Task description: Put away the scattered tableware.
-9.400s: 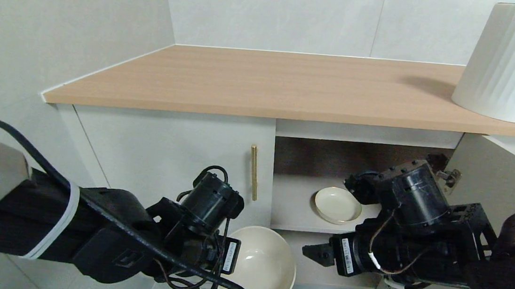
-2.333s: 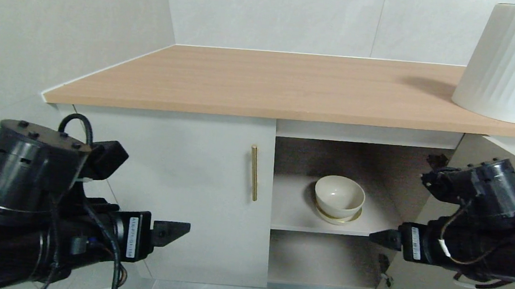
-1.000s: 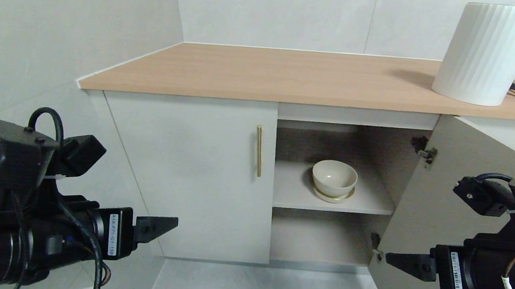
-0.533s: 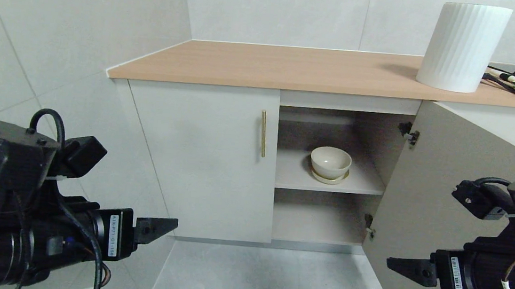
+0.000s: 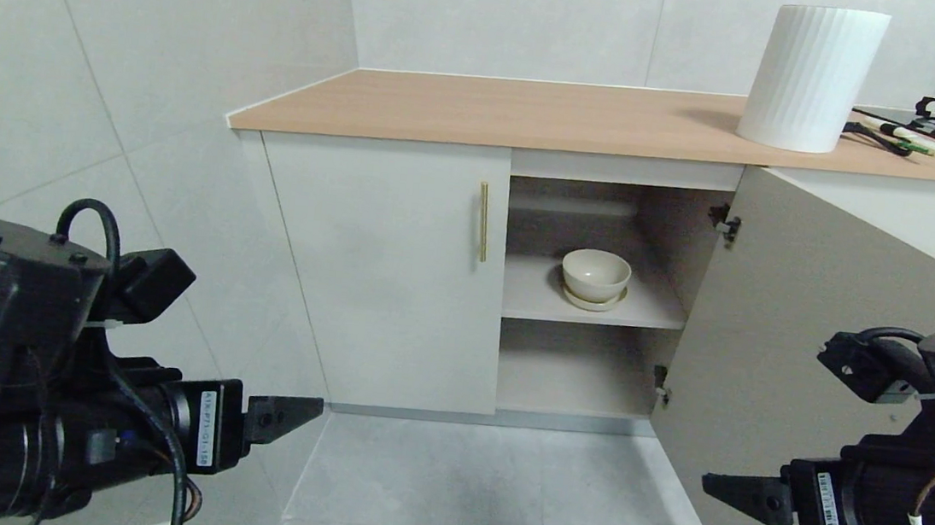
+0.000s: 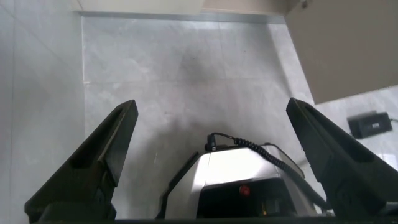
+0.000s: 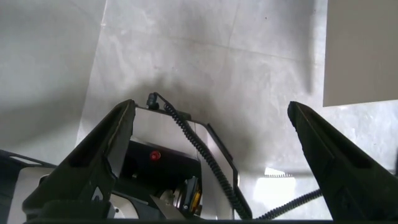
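L claw (image 6: pixel 211 106) & R claw (image 7: pixel 211 104) gape wide, empty (round glossy bowl (image 5: pixel 596 273) on saucer (image 5: pixel 592 303)).

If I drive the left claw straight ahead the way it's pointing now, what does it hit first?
Most likely the floor tiles in front of the cabinet; the left claw angles down at them, nothing between. Depth is uncertain.
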Available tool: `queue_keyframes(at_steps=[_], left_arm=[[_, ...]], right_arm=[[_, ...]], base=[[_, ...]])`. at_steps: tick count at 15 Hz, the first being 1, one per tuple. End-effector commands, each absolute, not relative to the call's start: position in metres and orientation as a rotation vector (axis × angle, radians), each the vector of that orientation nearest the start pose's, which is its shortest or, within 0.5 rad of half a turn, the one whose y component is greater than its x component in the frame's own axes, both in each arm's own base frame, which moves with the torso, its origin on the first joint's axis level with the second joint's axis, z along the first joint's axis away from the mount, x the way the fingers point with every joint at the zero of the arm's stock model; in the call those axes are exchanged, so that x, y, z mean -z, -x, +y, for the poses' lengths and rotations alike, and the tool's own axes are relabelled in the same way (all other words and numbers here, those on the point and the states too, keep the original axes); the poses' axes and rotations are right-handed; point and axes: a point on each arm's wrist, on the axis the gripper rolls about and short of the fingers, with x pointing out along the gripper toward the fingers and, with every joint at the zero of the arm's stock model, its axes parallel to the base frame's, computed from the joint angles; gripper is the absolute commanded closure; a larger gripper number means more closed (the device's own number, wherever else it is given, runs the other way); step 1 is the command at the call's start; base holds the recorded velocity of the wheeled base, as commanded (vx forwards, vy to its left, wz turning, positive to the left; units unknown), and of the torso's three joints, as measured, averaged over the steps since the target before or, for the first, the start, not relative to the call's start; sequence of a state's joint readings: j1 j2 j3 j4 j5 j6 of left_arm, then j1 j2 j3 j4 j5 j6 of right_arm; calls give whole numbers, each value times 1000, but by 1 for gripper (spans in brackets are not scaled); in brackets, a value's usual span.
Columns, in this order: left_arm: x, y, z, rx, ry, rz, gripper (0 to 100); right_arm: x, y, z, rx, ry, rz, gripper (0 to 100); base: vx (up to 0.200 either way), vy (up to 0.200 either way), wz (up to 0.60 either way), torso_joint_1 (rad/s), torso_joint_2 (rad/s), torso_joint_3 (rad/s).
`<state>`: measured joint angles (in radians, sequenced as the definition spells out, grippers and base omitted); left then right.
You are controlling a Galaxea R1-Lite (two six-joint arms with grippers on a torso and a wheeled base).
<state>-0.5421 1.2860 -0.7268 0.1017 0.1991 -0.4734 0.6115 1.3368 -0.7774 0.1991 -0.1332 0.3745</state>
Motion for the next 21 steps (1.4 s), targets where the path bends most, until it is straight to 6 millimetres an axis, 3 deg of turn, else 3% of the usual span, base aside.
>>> queue_keyframes(at_steps=[1,7,14,19,21], left_arm=[[-197,-160,-92,176,213,679,0],[-196,-161,-92,174,212,680,0],[-196,-161,-92,171,212,680,0],[-196,-161,-92,172,213,681,0],[-196,-160,-91,173,211,681,0]], right_arm=[[-192,-160,109,-313,-72,785,0],[-193,-158,107,-310,-68,791,0],[-200,-149,99,-269,-17,795,0],[-223,-137,80,-196,10,879,0],[-225,-139,68,-122,30,869,0]], base=[[0,0,0,0,0,0],[0,0,0,0,0,0],[0,-200,0,4,2,3],[0,-200,0,2,4,2],[0,0,0,0,0,0]])
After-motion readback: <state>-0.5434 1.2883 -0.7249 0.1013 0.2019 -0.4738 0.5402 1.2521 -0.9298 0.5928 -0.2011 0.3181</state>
